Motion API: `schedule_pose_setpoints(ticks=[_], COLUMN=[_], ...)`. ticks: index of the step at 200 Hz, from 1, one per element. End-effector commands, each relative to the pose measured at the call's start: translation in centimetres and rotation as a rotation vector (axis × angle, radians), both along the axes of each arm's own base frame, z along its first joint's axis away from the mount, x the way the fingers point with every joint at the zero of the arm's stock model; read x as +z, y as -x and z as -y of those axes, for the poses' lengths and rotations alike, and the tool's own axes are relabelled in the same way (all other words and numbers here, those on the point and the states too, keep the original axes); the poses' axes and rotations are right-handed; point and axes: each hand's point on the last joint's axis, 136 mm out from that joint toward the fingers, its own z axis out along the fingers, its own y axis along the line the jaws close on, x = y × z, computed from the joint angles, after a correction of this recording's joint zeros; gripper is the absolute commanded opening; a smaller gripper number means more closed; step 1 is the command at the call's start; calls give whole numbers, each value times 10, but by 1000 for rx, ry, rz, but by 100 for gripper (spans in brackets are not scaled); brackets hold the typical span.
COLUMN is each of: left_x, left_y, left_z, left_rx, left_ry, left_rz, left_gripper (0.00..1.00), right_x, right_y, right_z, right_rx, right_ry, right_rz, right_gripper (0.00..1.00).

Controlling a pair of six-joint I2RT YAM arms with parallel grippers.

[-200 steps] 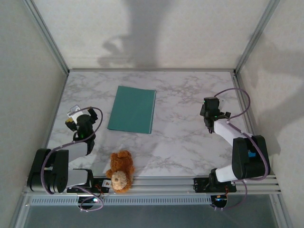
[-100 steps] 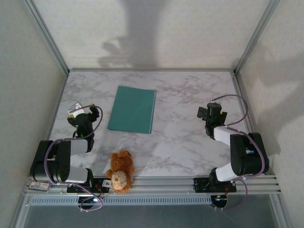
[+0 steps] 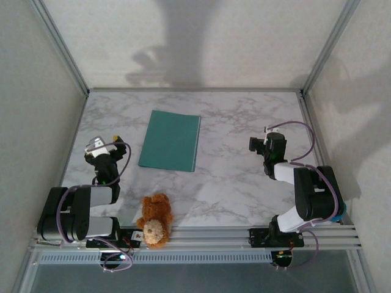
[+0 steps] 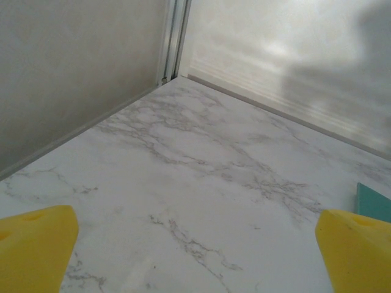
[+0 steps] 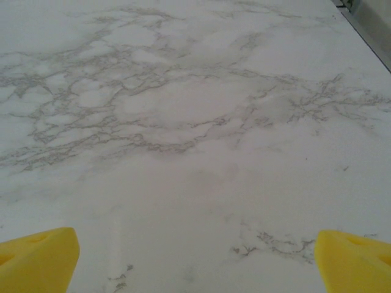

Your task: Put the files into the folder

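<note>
Folder (image 3: 170,141) lies closed and flat on the table (image 3: 232,177), left of centre. Left gripper (image 4: 195,244) and right gripper (image 5: 195,256), both well apart from it, stand spread wide, empty. Its thin cover, flush on marble, could skid instead of lifting.

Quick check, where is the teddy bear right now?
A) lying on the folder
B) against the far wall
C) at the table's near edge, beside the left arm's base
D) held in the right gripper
C: the teddy bear sits at the near edge of the table, apart from the closed folder.
</note>
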Motion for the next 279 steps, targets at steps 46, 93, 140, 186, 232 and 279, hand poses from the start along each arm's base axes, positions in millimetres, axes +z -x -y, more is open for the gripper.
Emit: schedule_pose_setpoints(ticks=[46,93,140,186,232,279], left_x=[-1,9,-5,-6,-5,-6], left_y=[-26,-1,-7,-10,-10,-10], left_z=[4,11,4,6,6,6], left_rx=[-45,-72,-7,-10,-10,-10], left_ry=[-28,-44,-41,-52,-52,-51], left_rz=[-14,89,45,36,38,38], left_gripper=[100,100,100,100,100,100], right_x=[2,0,-1,-1,-1,-1], right_y=[10,10,10,10,10,10], right_z=[8,4,1,0,1,1], right_rx=[19,49,50,50,47,49], right_ry=[-75,-73,-47,-40,-38,-38], right_rz=[102,112,107,108,110,108], right_gripper=[99,99,99,99,99,99])
